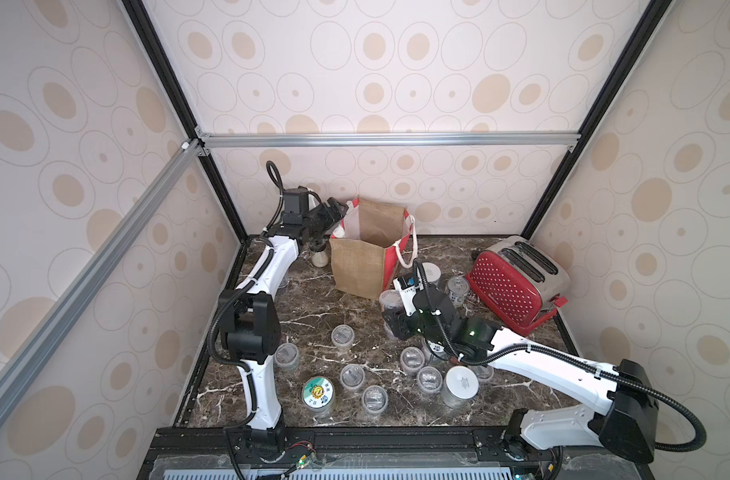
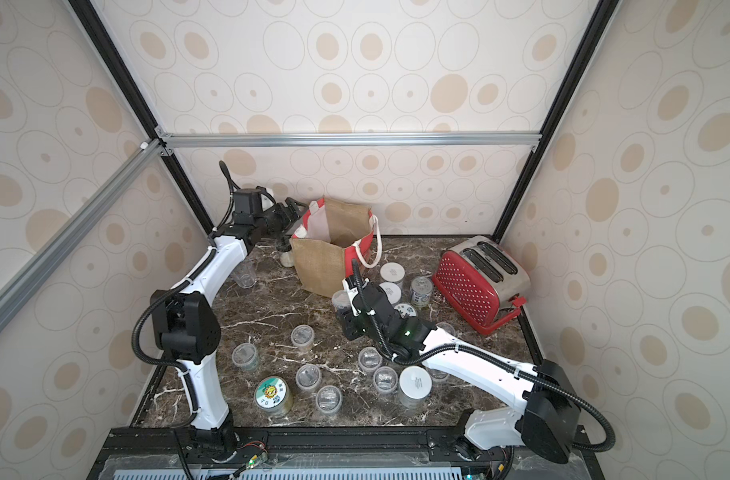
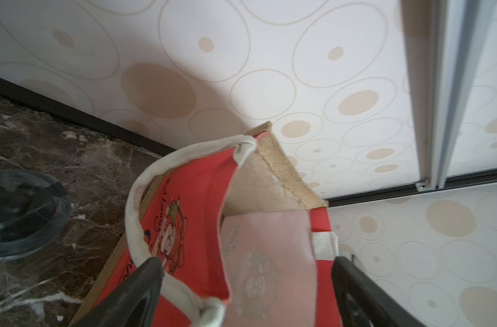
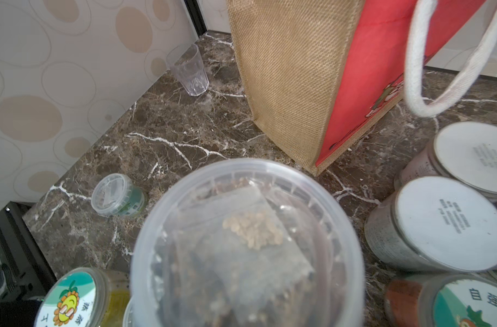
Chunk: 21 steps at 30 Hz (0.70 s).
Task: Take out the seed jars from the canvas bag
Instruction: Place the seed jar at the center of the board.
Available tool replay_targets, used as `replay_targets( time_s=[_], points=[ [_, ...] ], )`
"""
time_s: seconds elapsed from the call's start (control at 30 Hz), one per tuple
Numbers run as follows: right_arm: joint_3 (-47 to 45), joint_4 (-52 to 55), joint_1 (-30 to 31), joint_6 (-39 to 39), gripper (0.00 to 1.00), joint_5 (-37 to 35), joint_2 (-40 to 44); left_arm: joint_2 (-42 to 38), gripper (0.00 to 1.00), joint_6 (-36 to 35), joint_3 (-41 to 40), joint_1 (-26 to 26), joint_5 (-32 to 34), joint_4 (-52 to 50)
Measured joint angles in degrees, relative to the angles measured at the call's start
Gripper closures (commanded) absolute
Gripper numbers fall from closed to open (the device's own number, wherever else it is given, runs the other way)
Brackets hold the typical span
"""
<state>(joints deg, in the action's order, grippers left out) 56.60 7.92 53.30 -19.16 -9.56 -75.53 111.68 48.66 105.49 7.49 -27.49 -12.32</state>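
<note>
Closest to the front of the counter (image 1: 301,309), many seed jars stand outside the bag. One has a sunflower sticker lid (image 1: 318,392), one has a white lid (image 1: 461,384), and little clear cups (image 1: 352,377) sit between them.

Just behind them, the right tool (image 1: 390,322) is clenched on a clear-lidded jar (image 4: 247,243). The jar has dark bits and a small packet of pale seeds inside. The wrist view hides the tool's fingers, but in a top view the jar sticks out of the tool, near the front corner of the canvas bag (image 1: 357,266).

I think the step is to put this jar down. White-lidded jars (image 4: 451,223) crowd one side, so aim for the bare counter on the left arm's side. Keep the lid up and go down slowly. Let go only when the bottom touches, then lift straight up so nothing gets knocked.

Farther back, the bag stands upright with its mouth open. I cannot see its bottom on the inside. The left tool (image 3: 245,260) is released, with its jaws wide on either side of the bag's red end by the rope handle (image 3: 132,215). It is not squeezing the bag. Gripping that edge could steady the bag for the next reach.

The shaker (image 1: 319,255) and the glass (image 4: 189,70) should stay where they are.
</note>
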Motion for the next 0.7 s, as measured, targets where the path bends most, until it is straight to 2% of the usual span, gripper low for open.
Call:
replay_targets(
  time_s=[0.3, 0.43, 0.7],
  points=[
    [-1.9, -6.38, 7.61, 6.05, 0.49, -1.38, -10.25, -20.63, 0.02, -6.73, -14.25, 0.0, 6.4, -1.44],
    [-1.88, -6.99, 9.07, 6.88, 0.49, -2.64, -15.52, -28.92, 0.02, -10.01, -22.08, 0.0, 10.69, -2.64],
    [0.92, -6.91, 9.03, 6.6, 0.5, -6.93, -24.39, -38.16, 0.02, -13.38, -33.7, 0.0, 14.86, -4.79]
  ],
)
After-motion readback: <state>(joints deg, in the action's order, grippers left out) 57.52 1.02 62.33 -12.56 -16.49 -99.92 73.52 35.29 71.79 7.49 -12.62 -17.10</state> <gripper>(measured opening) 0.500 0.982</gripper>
